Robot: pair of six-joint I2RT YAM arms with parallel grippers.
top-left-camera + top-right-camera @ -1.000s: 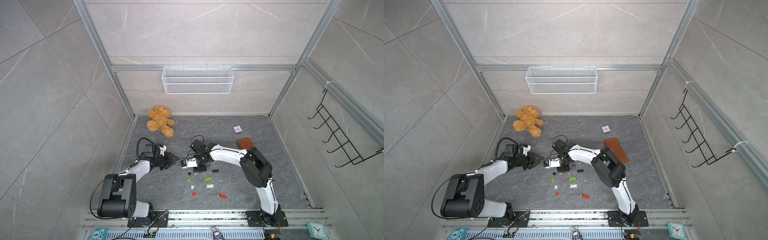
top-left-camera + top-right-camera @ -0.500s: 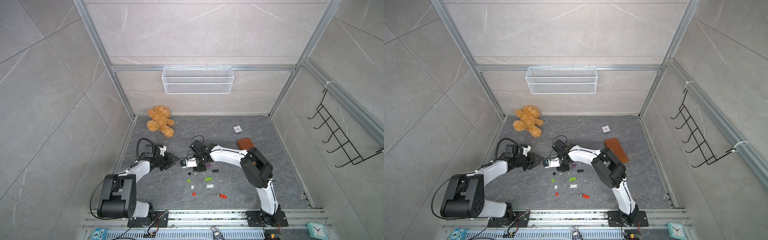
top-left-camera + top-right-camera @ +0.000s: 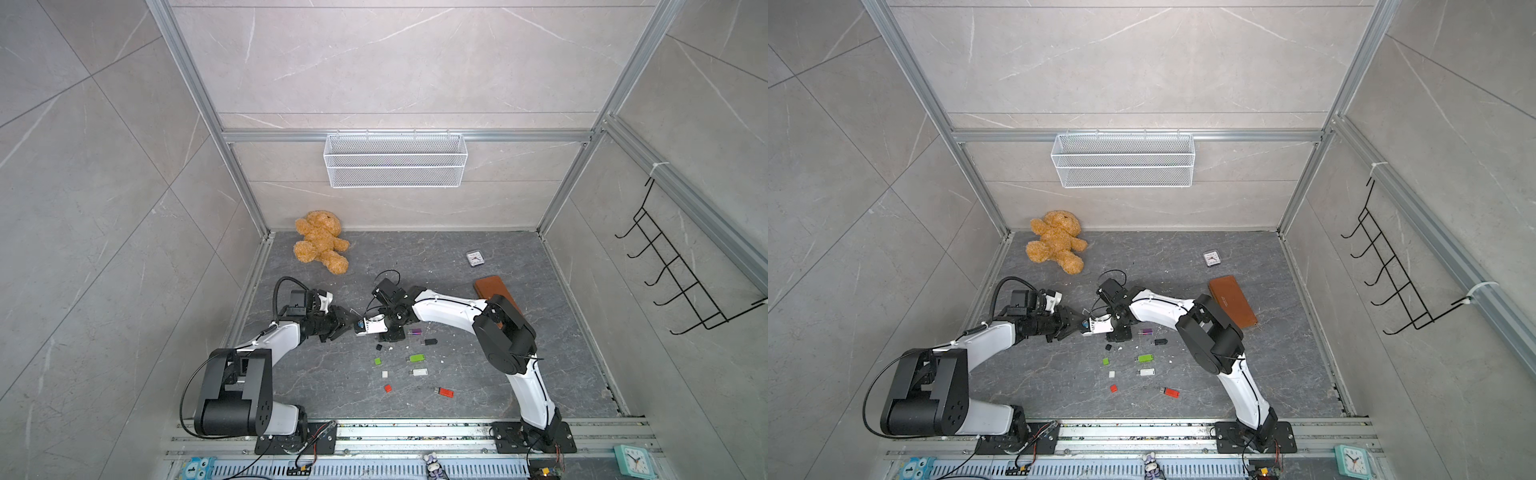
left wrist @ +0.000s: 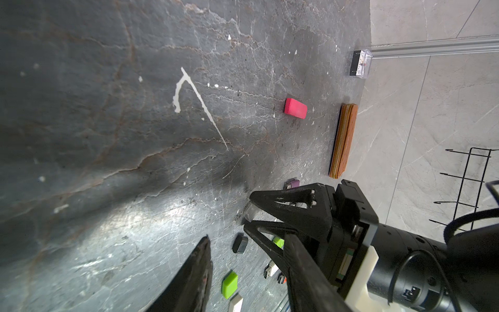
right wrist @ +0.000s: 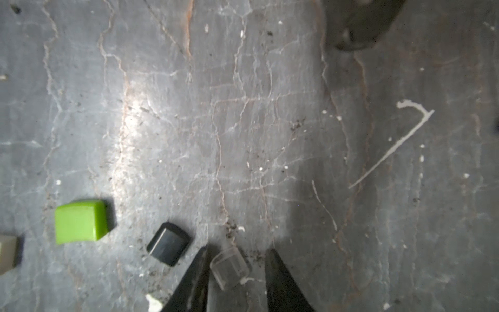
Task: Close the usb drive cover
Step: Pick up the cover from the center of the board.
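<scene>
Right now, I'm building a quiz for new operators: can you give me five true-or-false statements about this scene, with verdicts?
1. A clear cap lies on the table between the right gripper's fingertips. True.
2. The right gripper is clamped tight on that cap. False: its jaws stand apart, and a gap shows on one side of the cap.
3. A green cap lies beside a black cap. True.
4. The teddy bear lies among the caps. False: it lies apart from them, near the back-left corner.
5. The left gripper grips something. False: in the left wrist view its jaws stand apart with nothing between them.
</scene>
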